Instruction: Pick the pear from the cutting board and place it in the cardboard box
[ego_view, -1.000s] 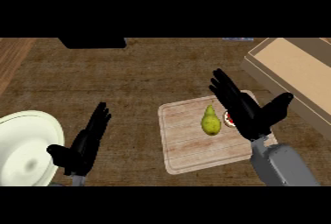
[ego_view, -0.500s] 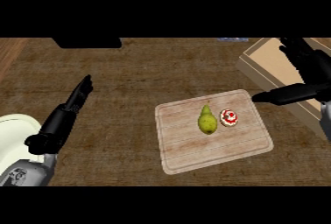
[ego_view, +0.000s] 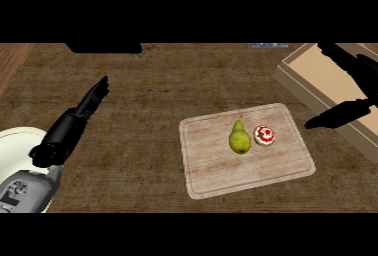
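A yellow-green pear (ego_view: 238, 139) lies on the pale wooden cutting board (ego_view: 221, 172), stem pointing away from me. Beside it on the right sits a small round white-and-red item (ego_view: 264, 135). The cardboard box (ego_view: 319, 79) stands at the right edge, open on top. My right hand (ego_view: 354, 67) hovers open at the far right over the box's near wall, its thumb (ego_view: 336, 114) pointing toward the board, well apart from the pear. My left hand (ego_view: 74, 122) is open at the left, fingers straight and pointing away, holding nothing.
A pale plate (ego_view: 16, 142) shows at the left edge, partly behind my left forearm. A dark object (ego_view: 103, 48) sits at the counter's far edge. Brown counter surface (ego_view: 162, 95) stretches between the board and my left hand.
My right hand has drawn away from the board to the right, over the box. The left hand has shifted left and farther out. The pear has not moved.
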